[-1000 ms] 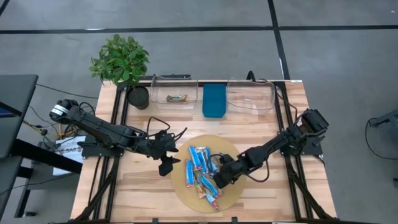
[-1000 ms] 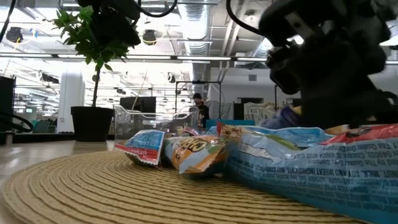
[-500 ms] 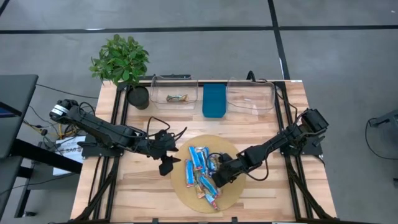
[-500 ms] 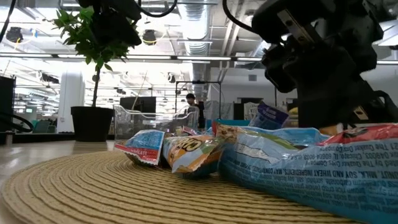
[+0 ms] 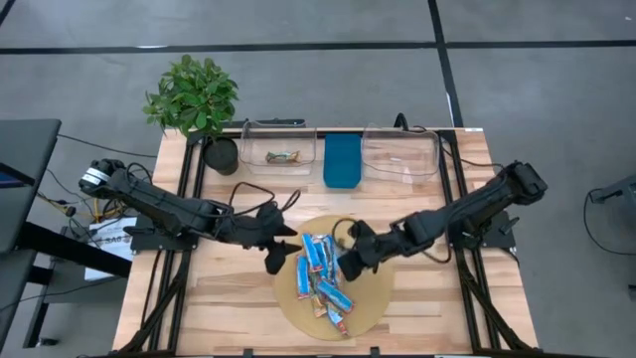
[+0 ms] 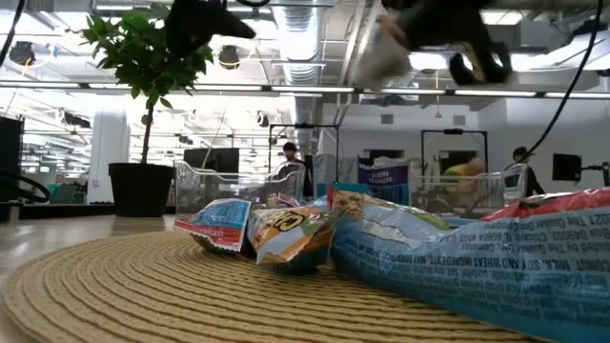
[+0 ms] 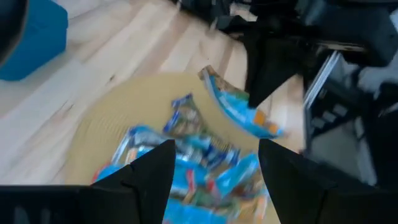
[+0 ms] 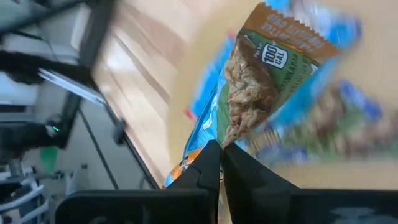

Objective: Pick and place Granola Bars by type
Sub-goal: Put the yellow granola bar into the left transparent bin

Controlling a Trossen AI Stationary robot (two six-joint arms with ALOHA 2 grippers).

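High view: sorting barely begun. One bar [image 5: 282,156] lies in far-left clear bin [image 5: 249,145]; far-right clear bin [image 5: 401,151] looks empty. Most Granola Bars [image 5: 321,276] heaped on round woven mat [image 5: 370,301], mid bench [image 5: 231,304]. My right tool [image 5: 350,261] pinches lifted green-tan bar [image 8: 261,87] near its middle, ends sticking out both sides of fingers, above mat's right side. My left tool [image 5: 279,257] part open, empty, at mat's left edge.
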